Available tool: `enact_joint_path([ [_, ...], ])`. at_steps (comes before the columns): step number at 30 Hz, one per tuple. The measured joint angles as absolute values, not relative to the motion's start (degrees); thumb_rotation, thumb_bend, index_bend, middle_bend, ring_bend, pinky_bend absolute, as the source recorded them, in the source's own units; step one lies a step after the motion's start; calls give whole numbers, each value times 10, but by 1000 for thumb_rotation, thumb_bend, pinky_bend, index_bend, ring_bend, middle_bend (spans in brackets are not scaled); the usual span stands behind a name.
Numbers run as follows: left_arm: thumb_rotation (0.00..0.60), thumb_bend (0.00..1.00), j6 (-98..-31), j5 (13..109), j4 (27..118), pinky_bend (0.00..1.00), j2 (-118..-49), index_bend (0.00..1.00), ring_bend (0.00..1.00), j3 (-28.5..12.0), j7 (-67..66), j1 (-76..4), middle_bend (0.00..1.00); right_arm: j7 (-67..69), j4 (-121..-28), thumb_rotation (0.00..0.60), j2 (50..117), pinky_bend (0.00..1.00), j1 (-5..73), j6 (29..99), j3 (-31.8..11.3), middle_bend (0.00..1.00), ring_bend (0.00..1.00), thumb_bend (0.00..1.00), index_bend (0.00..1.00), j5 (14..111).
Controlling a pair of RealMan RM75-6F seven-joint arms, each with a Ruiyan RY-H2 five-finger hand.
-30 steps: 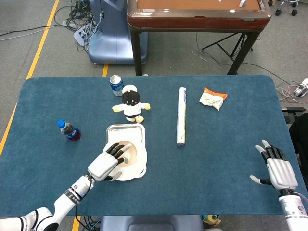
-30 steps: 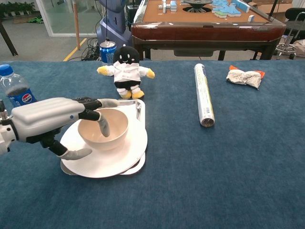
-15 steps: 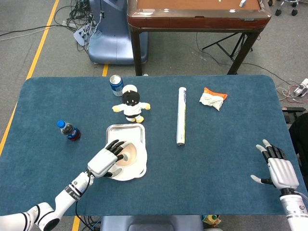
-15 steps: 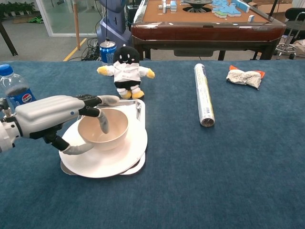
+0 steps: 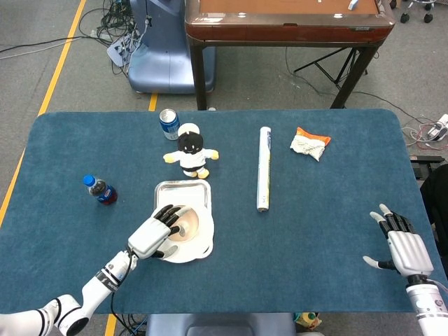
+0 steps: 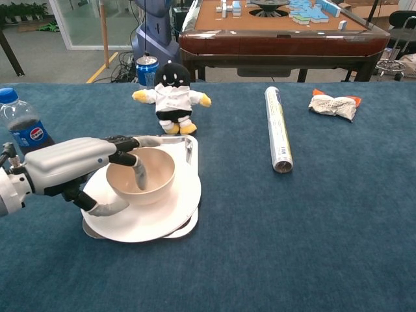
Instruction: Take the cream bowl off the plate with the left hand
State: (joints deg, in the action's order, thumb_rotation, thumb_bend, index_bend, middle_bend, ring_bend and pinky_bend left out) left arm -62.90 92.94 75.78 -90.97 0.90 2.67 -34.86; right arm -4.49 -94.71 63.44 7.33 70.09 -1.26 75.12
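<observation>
A blue-covered table (image 5: 315, 231) is seen from above and from chest height. Near its front left, a cream bowl (image 6: 144, 173) sits on a white plate (image 6: 166, 214), which rests on a silver tray (image 5: 183, 190). The left hand (image 6: 68, 164) is around the bowl's near rim, with fingers (image 6: 139, 174) hooked inside and the thumb curled below near the outer wall. The right hand (image 5: 404, 248) rests at the front right of the table, fingers spread and holding nothing. Behind the tray stands a plush doll (image 6: 171, 97) with a soda can (image 6: 147, 69) beyond it. A cola bottle (image 6: 21, 122) stands to the left. A rolled tube (image 6: 277, 128) and a crumpled snack bag (image 6: 333, 104) lie to the right.
</observation>
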Motion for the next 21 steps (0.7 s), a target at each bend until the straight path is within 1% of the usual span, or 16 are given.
enact_joint_path([
  [7,600,321,-633,934,728,0,-926,450,0,13,56,-350,0,-46,-947,600,635,0,73,701,-12,0,0,192,0,753],
  [14,600,321,-645,940,705,0,-935,528,0,16,79,-350,0,-47,-945,600,635,0,78,692,-10,0,0,193,0,752],
  [21,600,321,-656,943,693,0,-943,567,0,15,89,-350,3,-45,-946,600,633,0,77,694,-8,0,0,192,0,756],
])
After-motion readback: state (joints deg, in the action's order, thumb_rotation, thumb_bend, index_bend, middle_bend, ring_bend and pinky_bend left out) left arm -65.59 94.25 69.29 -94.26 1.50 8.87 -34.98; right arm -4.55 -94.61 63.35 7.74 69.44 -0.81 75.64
